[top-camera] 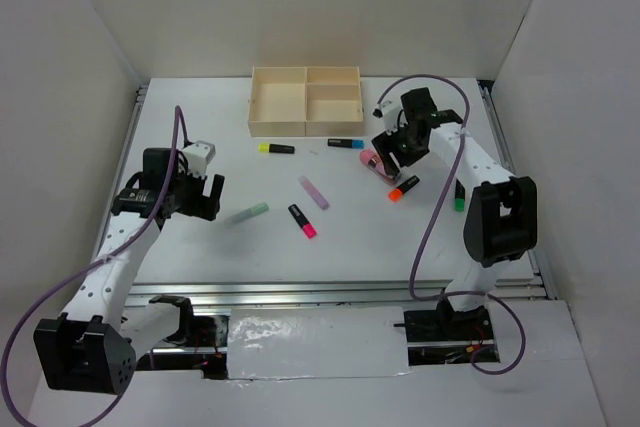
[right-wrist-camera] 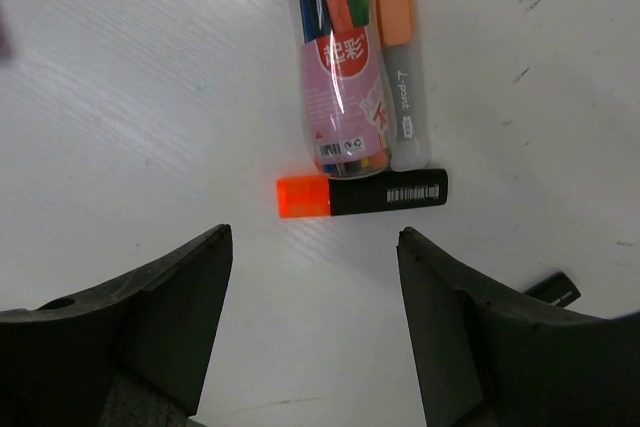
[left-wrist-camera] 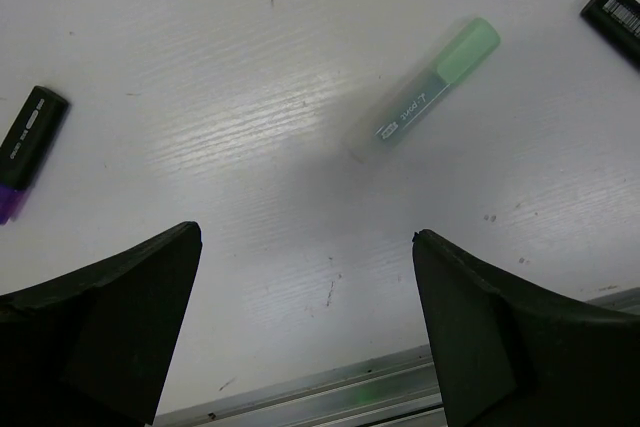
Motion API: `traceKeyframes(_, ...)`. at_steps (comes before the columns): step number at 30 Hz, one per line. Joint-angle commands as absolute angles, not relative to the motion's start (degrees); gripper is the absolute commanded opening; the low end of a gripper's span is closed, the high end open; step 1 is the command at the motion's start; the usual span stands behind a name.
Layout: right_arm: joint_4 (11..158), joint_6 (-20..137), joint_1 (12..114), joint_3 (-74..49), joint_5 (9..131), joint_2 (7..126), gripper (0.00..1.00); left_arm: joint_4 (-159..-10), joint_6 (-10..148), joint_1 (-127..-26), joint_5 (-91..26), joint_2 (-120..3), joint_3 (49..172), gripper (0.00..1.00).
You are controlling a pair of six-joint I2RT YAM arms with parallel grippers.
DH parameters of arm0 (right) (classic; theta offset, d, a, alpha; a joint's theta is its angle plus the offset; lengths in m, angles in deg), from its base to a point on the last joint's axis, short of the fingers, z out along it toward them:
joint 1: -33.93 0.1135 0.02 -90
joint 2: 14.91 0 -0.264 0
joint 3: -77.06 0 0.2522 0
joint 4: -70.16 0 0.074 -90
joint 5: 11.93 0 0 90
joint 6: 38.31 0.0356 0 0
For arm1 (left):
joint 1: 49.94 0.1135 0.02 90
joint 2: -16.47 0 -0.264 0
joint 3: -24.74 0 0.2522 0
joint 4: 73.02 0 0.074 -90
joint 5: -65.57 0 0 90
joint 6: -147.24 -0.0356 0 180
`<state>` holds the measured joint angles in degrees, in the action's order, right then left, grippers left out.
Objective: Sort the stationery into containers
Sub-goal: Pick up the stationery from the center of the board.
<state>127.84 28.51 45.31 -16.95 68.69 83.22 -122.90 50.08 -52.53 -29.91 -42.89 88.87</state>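
**Highlighters loose on the worktop, tray standing at the far edge**

The highlighters lie scattered on the white worktop [top-camera: 200, 257], none held. Just in front of the beige tray [top-camera: 250, 102] are a black marker with a yellow end [top-camera: 277, 148] and a black marker with a blue end [top-camera: 345, 143], both outside its walls. Nearer the middle lie a pastel purple marker [top-camera: 313, 191] and a black marker with a pink end [top-camera: 302, 220], close together but apart. A mint-capped marker [left-wrist-camera: 425, 90] lies tilted just ahead of the left fingers [left-wrist-camera: 110, 317]. In the left wrist view, a black marker with a purple end [left-wrist-camera: 28, 137] sits at the left edge.

On the right, a black marker with an orange end [right-wrist-camera: 362, 193] lies crosswise. It touches the foot of a pink tube of coloured pens [right-wrist-camera: 340, 77] and of a clear marker with an orange cap [right-wrist-camera: 400, 57], which lies alongside the tube. A black marker with a green end [top-camera: 459, 196] lies by the right arm.

The tray has one large section on its left and smaller ones on its right.

The left fingers are spread wide above bare worktop, gripping nothing. The right fingers [right-wrist-camera: 150, 327] are also spread wide, hanging over the orange-ended marker without touching it.
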Motion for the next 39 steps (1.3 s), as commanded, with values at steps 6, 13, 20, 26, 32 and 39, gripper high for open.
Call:
traceKeyframes(6,130.8,28.5,48.0,-26.9,71.5,92.2,0.72,-123.3,48.5,-52.8,-32.3,-40.8,89.7,0.99)
traceKeyframes(13,134.4,27.8,48.9,-35.0,72.4,100.8,0.71,-123.1,48.3,-52.9,-32.7,-39.8,88.5,0.99)
traceKeyframes(20,136.2,26.8,49.1,-40.1,74.1,108.3,0.69,-122.9,48.4,-52.9,-32.8,-39.6,88.3,0.99)
traceKeyframes(26,138.6,24.8,50.2,-42.8,75.6,111.9,0.58,-122.7,48.3,-52.8,-32.5,-39.6,88.1,0.99)
traceKeyframes(32,140.9,22.9,51.3,-44.7,76.4,113.9,0.48,-122.8,48.2,-52.7,-32.4,-40.0,88.0,0.99)
traceKeyframes(39,142.5,22.8,52.5,-45.1,76.3,115.3,0.41,-122.9,47.8,-52.5,-33.2,-40.1,88.0,0.99)
